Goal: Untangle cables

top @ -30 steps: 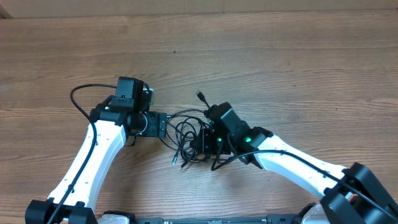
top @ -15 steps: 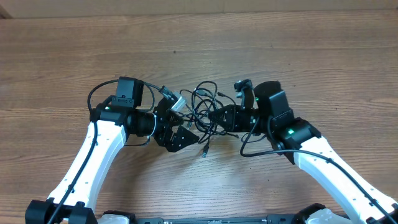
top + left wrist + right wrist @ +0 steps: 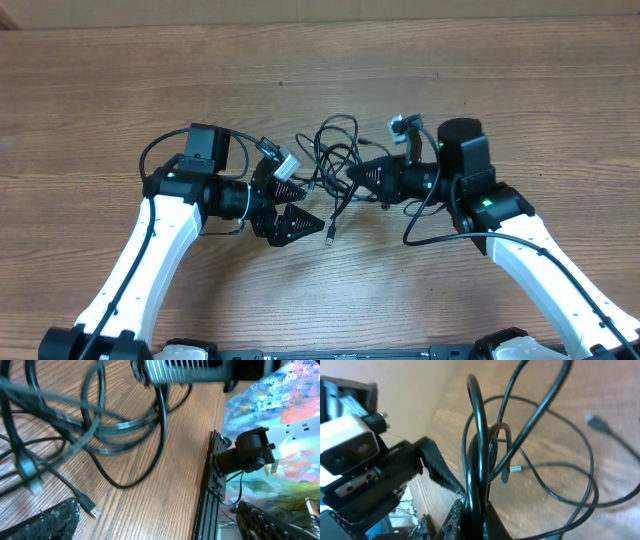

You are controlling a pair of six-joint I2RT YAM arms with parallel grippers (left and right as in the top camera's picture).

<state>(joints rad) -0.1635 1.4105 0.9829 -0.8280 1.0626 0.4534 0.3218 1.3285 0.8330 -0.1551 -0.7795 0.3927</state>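
Note:
The cables point(image 3: 335, 160) are thin black cords looped in a loose bundle at mid-table, between my two grippers. My right gripper point(image 3: 354, 181) is shut on several strands at the bundle's right side; the right wrist view shows the cords point(image 3: 481, 445) clamped between its fingers point(image 3: 480, 512). My left gripper point(image 3: 308, 205) is open and empty just left of the bundle. In the left wrist view its fingers point(image 3: 160, 521) stand wide apart below the cords point(image 3: 100, 430). A silver-tipped plug point(image 3: 330, 236) hangs down from the bundle and also shows in the left wrist view point(image 3: 91, 508).
The wooden table point(image 3: 450, 80) lies under everything. The thicker black arm cable point(image 3: 155, 150) loops behind the left arm, and another point(image 3: 420, 225) hangs beside the right arm. The table's front edge and frame point(image 3: 210, 495) show in the left wrist view.
My right gripper has swung from lower right of the bundle to its right, drawing the cables up and rightward. My left gripper has turned toward the bundle and opened.

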